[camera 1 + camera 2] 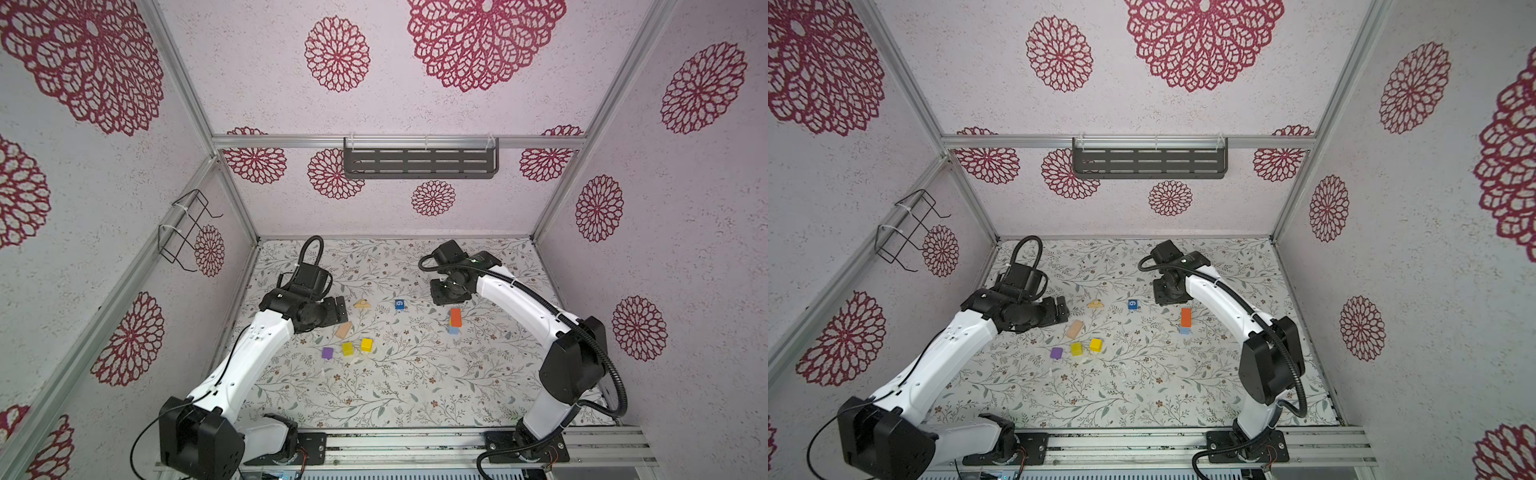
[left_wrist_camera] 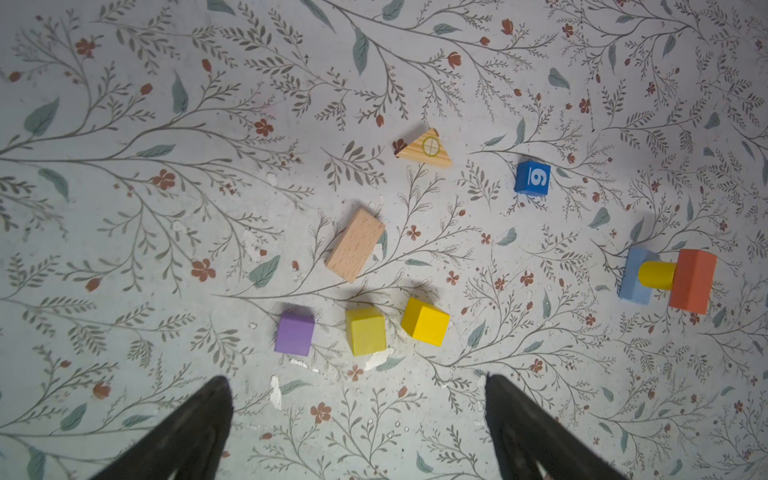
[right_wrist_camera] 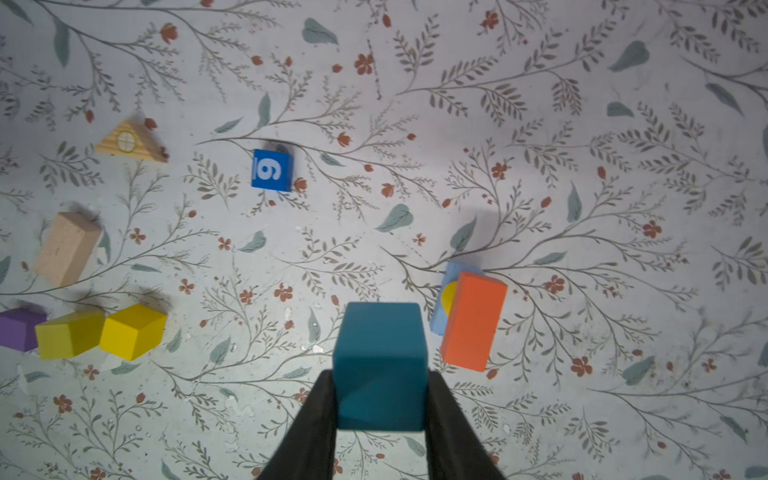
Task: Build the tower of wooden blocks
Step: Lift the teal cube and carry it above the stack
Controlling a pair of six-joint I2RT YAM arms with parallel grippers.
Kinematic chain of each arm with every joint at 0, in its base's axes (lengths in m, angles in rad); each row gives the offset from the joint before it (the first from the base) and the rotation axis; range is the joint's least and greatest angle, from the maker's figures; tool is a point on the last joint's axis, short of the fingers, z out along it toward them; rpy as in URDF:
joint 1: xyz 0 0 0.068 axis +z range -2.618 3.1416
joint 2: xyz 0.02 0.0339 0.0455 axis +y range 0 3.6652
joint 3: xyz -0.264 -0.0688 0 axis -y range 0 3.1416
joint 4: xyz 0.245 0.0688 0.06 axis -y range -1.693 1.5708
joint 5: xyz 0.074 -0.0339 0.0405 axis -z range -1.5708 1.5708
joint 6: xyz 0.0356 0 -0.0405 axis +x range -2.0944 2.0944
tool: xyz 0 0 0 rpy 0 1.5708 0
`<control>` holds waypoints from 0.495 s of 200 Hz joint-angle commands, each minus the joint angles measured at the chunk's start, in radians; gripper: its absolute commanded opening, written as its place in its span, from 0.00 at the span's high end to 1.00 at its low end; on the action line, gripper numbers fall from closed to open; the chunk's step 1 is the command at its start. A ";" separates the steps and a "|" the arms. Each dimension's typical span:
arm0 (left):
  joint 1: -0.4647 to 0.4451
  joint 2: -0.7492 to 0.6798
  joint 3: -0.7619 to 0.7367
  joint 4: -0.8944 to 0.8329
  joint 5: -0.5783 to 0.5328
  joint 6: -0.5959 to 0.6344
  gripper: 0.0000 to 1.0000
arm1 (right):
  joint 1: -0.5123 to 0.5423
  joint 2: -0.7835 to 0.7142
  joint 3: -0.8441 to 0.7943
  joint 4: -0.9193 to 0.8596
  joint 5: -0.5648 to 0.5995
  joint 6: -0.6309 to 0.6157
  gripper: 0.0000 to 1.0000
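The wood block tower stands right of centre on the floral mat: an orange block (image 1: 456, 316) on a yellow cylinder (image 2: 658, 275) on a light blue block (image 2: 636, 274). My right gripper (image 3: 380, 376) is shut on a teal cube (image 3: 380, 357), held above the mat just beside the orange block (image 3: 473, 320). My left gripper (image 2: 356, 380) hangs open and empty over the mat. Beyond it lie a purple cube (image 2: 294, 334), two yellow cubes (image 2: 365, 331) (image 2: 424, 321), a tan oblong block (image 2: 355, 244), a tan triangle (image 2: 426, 148) and the blue "6" cube (image 2: 532, 178).
Patterned walls close in the mat on three sides. A dark slotted shelf (image 1: 419, 162) hangs on the back wall and a wire rack (image 1: 187, 228) on the left wall. An aluminium rail (image 1: 415, 446) carrying both arm bases runs along the front edge.
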 commanded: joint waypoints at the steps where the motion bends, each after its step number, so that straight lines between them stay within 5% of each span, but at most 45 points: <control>1: -0.034 0.068 0.061 0.048 -0.018 -0.018 0.03 | -0.047 -0.036 -0.011 -0.040 -0.016 -0.002 0.65; 99: -0.080 0.196 0.110 0.085 -0.027 -0.011 0.03 | -0.135 -0.006 -0.037 -0.026 -0.036 0.000 0.64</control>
